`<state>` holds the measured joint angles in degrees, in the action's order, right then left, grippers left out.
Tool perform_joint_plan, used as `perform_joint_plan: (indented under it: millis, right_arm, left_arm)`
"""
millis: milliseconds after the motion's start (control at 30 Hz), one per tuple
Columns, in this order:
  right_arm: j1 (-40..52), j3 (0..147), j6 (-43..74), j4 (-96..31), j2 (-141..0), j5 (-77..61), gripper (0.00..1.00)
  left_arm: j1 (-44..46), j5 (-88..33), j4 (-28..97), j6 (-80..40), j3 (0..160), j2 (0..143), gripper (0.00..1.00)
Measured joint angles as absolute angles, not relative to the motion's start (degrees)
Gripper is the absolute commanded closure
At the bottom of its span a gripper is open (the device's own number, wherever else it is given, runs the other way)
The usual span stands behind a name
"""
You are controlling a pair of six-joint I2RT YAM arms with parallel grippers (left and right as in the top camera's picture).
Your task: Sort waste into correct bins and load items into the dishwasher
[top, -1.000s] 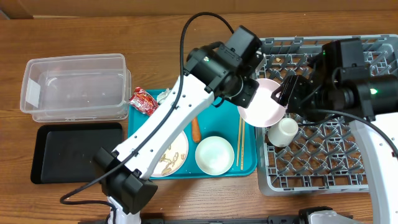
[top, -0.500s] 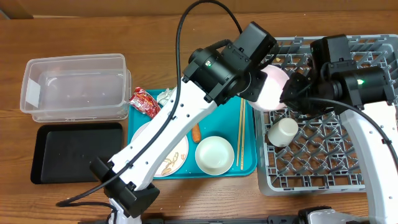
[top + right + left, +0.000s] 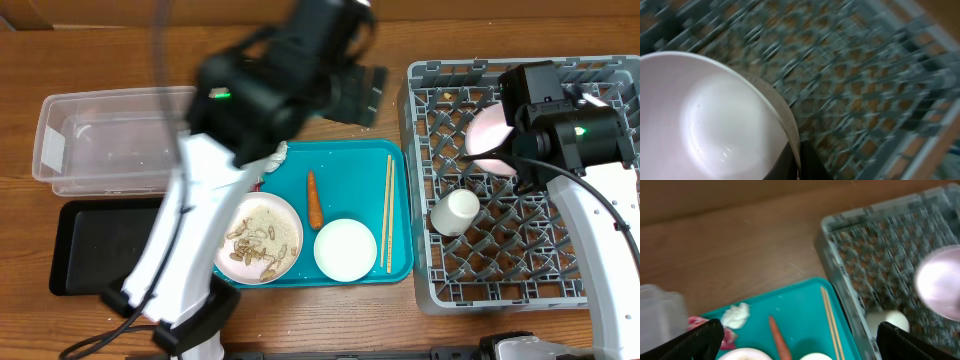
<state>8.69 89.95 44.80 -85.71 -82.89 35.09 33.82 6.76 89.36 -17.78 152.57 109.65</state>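
I see the white bowl (image 3: 488, 152) over the far left part of the grey dish rack (image 3: 520, 275), just beyond the small cup (image 3: 455, 211), its rim pinched in my right jaws. My left jaws stand wide, holding nothing, above the desk (image 3: 100, 50) by the teal tray's (image 3: 355, 175) far edge.

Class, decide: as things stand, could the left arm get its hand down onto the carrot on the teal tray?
Probably yes. The left hand is open and close to the teal tray, and the carrot lies uncovered between the plate and the chopsticks; nothing sits over it.
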Motion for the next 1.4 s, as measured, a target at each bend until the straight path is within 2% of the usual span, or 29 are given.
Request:
perform_joint_plan:
  millis: [133, 367, 600, 900, 1400]
  right_arm:
    - [8.7, 90.0, 47.9, -85.7, -82.9, 49.0, 0.96]
    - [8.7, 90.0, 48.1, -84.8, -86.2, 60.9, 0.96]
    - [8.7, 89.9, 46.3, -84.8, -95.9, 66.2, 0.96]
    - [8.7, 89.9, 45.2, -84.0, -104.8, 69.5, 0.91]
    - [11.4, 89.9, 45.0, -84.7, -114.6, 70.7, 0.9]
  left_arm:
    - [27.0, 8.1, 91.0, -17.6, 157.3, 105.5, 0.0]
    - [19.7, 9.1, 91.4, -17.6, 159.5, 96.9, 0.0]
    - [19.7, 9.3, 91.8, -17.6, 159.7, 96.9, 0.0]
    - [19.7, 9.2, 91.8, -17.6, 159.5, 98.5, 0.0]
    - [19.7, 9.3, 91.8, -17.6, 159.5, 98.5, 0.0]
